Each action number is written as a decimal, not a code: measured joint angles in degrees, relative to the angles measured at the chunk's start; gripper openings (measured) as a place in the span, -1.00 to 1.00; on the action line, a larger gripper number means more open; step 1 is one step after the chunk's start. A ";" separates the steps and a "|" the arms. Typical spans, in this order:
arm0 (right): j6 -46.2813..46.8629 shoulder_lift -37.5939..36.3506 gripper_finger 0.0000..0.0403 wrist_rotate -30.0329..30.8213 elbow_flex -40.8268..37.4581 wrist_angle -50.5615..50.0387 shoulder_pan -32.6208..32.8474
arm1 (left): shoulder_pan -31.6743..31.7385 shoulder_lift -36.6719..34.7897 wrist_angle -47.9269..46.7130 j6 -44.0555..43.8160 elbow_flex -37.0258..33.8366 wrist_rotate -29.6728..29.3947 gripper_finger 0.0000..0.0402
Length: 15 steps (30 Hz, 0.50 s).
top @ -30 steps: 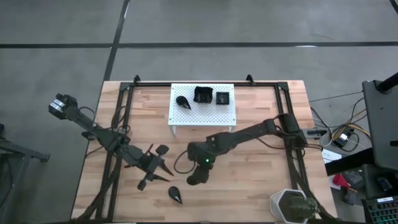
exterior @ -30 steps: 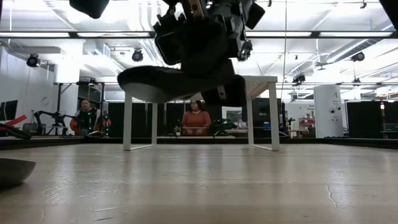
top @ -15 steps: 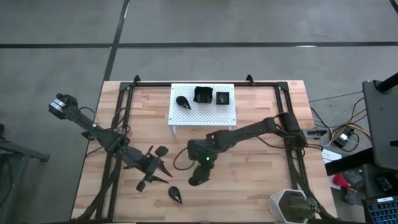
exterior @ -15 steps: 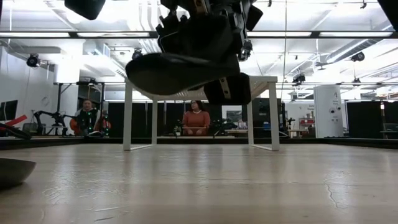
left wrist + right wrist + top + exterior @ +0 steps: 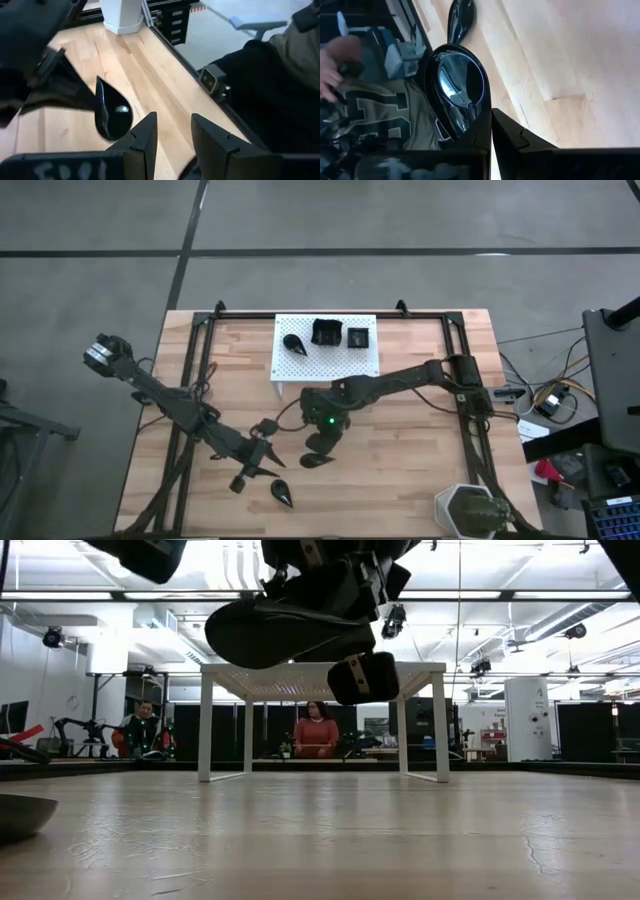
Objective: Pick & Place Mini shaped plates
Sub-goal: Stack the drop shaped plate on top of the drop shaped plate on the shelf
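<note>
My right pincer (image 5: 318, 457) is clenched on the rim of a teardrop plate (image 5: 320, 461), a glossy black dish that I hold in the air above the middle of the bench (image 5: 420, 470); in the right wrist view the dish (image 5: 460, 92) stands on edge against my two dark fingers (image 5: 505, 132), and the low view shows it (image 5: 275, 632) well clear of the wood, in front of the white perforated stand (image 5: 320, 668). Just beyond it, a second teardrop plate (image 5: 282, 493) lies flat on the bench toward the front edge, apart from the one I carry. My left pincer (image 5: 262, 465) hangs beside that lying dish with its fingers (image 5: 145, 137) parted and nothing between them; the left wrist view shows the dish (image 5: 111, 112) just ahead of the fingertips. On the stand (image 5: 300, 365) at the back of the bench sit three more black dishes: a teardrop (image 5: 294, 342), a raised-rim square (image 5: 326, 333) and a smaller square (image 5: 358, 337). A grey-green pot (image 5: 470, 512) stands at the front right corner. Behind the bench, in the low view, two people (image 5: 316, 732) sit in the room.
</note>
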 joint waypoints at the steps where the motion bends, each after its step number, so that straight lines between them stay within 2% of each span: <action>1: 0.02 0.00 -0.96 -0.03 0.00 0.03 -0.33 | 0.00 1.09 -0.29 0.61 0.86 -0.73 -0.44; 8: -1.25 -0.02 -0.96 0.03 0.00 0.21 -1.29 | 0.87 7.74 -8.43 -2.65 8.94 -6.60 -0.44; 15: -3.29 -0.08 -0.96 0.02 0.00 0.92 -0.77 | 0.85 12.38 -9.90 -1.57 12.37 -6.61 -0.44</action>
